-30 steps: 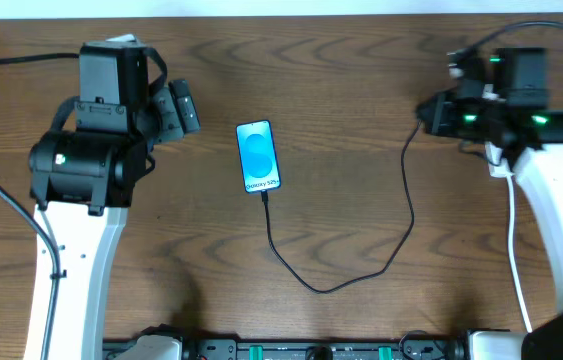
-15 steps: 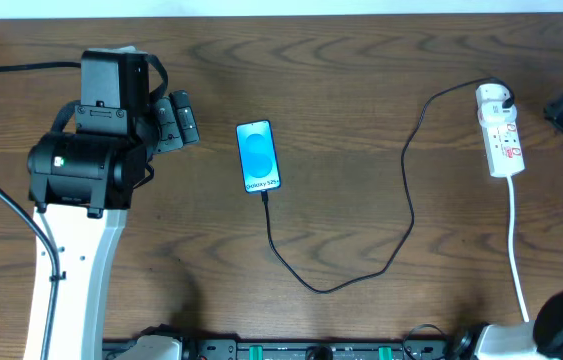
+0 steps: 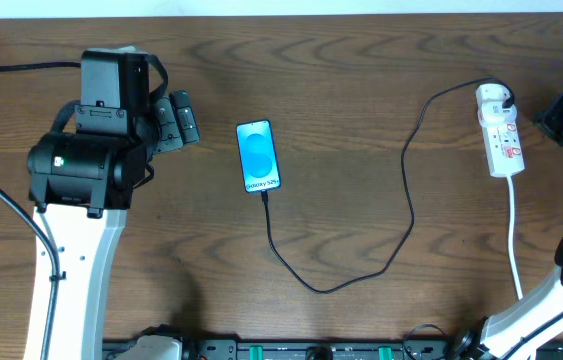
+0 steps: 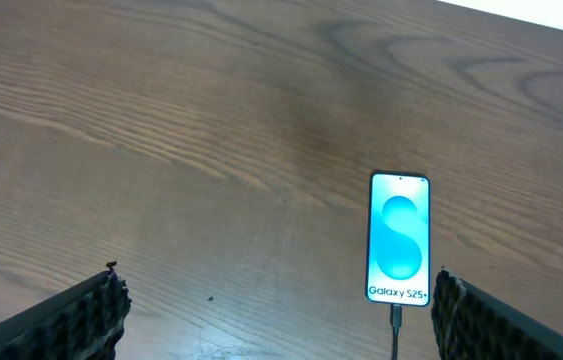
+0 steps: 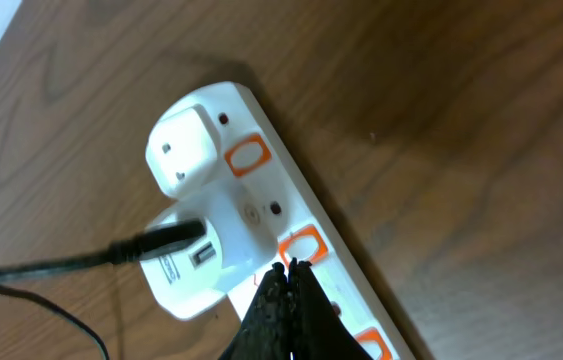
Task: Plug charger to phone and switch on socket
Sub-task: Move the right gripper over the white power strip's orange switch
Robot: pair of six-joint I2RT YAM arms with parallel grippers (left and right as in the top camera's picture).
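Observation:
The phone (image 3: 259, 156) lies face up at the table's middle, blue screen lit, with the black charger cable (image 3: 401, 215) plugged into its near end; it also shows in the left wrist view (image 4: 399, 238). The cable loops right to the white adapter (image 5: 196, 262) seated in the white socket strip (image 3: 500, 131), which has orange-red switches (image 5: 246, 157). My left gripper (image 3: 178, 120) is open and empty, left of the phone. My right gripper (image 5: 291, 270) is shut with nothing between its fingers, its tips in the air to the right of the strip.
A white plug block (image 5: 183, 148) sits at the strip's far end. The strip's white cord (image 3: 514, 240) runs toward the table's near edge. The table's far edge meets a white surface (image 3: 281, 8).
My right arm has swung away from over the socket strip to the far right edge, uncovering the strip. My left arm and the phone have stayed still.

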